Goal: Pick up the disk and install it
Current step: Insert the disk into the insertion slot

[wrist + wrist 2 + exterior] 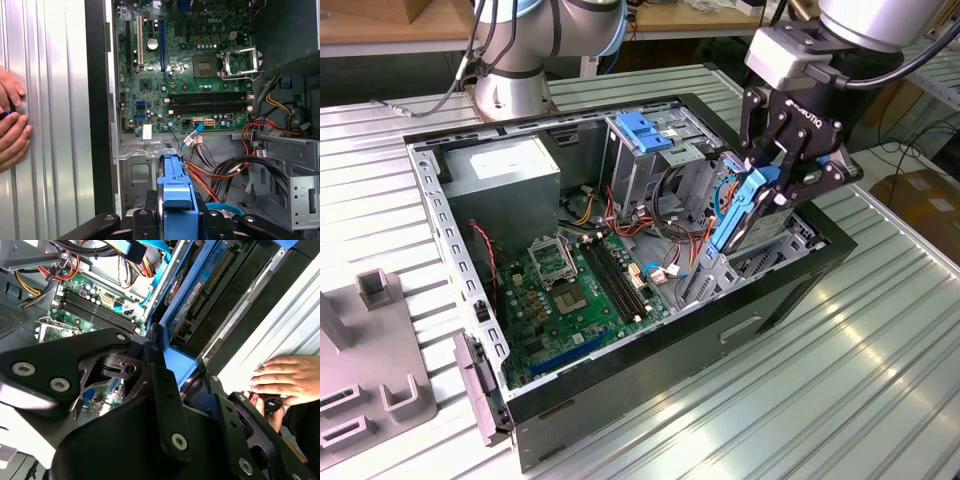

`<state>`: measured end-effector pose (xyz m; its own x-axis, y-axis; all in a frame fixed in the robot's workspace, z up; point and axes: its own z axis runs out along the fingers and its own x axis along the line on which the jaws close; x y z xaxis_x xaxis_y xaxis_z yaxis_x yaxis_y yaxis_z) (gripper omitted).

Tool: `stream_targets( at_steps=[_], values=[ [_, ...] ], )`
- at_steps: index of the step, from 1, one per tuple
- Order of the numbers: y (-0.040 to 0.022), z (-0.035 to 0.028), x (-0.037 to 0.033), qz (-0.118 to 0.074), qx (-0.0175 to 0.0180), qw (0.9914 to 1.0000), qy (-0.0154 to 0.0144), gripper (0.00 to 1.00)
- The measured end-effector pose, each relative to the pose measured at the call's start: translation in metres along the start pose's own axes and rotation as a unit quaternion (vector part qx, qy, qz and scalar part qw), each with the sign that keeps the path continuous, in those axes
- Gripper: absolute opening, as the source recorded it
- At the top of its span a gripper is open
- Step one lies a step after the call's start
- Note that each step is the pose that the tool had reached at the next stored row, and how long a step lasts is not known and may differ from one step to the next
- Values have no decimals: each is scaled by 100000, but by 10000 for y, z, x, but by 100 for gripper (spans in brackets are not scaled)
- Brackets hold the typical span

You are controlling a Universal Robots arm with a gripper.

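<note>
One disk (pixel 738 212), likely stiff, dense and shock-sensitive, hangs tilted on edge, low over one end of the open computer case (pixel 442 232). The pincer (pixel 782 172) is clamped on its upper end at the blue rail, probably a sounder hold than slick metal faces.

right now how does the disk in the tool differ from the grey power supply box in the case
The disk is thin and flat with blue rails; the power supply is a bulkier plain grey box with a white label. The disk hangs tilted on edge, clamped in the tool; the power supply sits level, mounted in the computer case at the exterior view's left. Both are grey metal.
</note>
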<state>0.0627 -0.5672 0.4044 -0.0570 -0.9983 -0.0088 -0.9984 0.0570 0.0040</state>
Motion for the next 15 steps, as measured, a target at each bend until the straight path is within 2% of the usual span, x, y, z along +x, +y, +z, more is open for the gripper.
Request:
stream_targets(
  at_steps=[15],
  values=[
    [-1, 83, 1, 0, 1, 100000, 3, 37]
  ],
)
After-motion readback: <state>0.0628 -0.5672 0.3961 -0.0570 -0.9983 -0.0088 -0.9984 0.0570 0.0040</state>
